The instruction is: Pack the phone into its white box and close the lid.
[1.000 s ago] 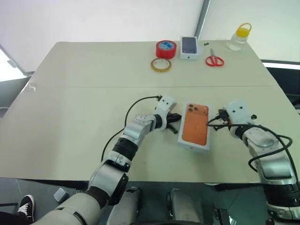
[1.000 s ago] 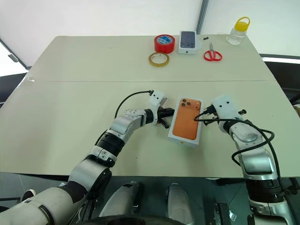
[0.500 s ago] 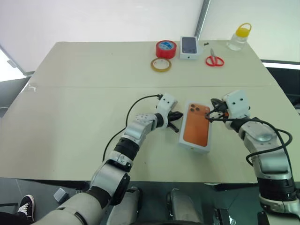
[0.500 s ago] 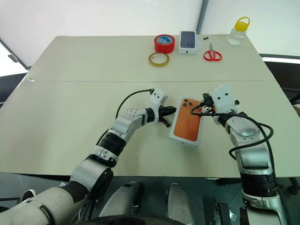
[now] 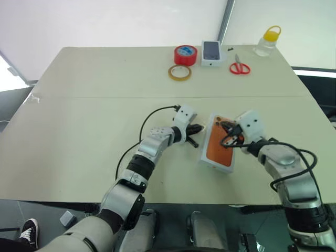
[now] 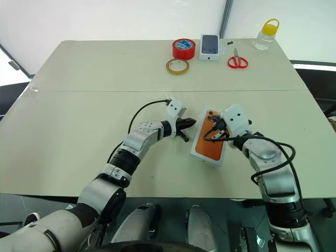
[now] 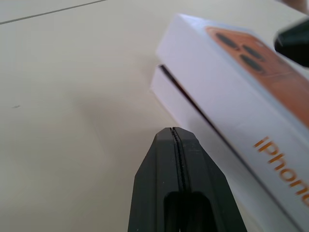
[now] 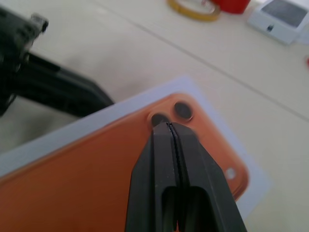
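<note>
The white box (image 5: 214, 151) lies at the table's near middle. Its lid (image 7: 227, 82) carries an orange phone picture and orange lettering on its side. The lid sits askew on the lower tray (image 7: 176, 94), with a dark gap between them. The phone itself is hidden. My right gripper (image 8: 168, 124) is shut, its tips resting on the lid's top at the printed camera lenses; the head views show it as the right gripper (image 5: 227, 127) over the box's far end. My left gripper (image 5: 197, 129) is shut and empty, its tip (image 7: 173, 130) just short of the box's left side.
At the table's far side stand a red tape roll (image 5: 186, 54), a yellowish tape ring (image 5: 180, 72), a small white box printed with a dark phone (image 5: 211, 53), red scissors (image 5: 239, 67) and a yellow-capped bottle (image 5: 268, 42). The table's front edge runs close in front of the box.
My right gripper has swung left, from beside the box's right edge to over the lid's camera end. The left gripper has stayed where it was.
</note>
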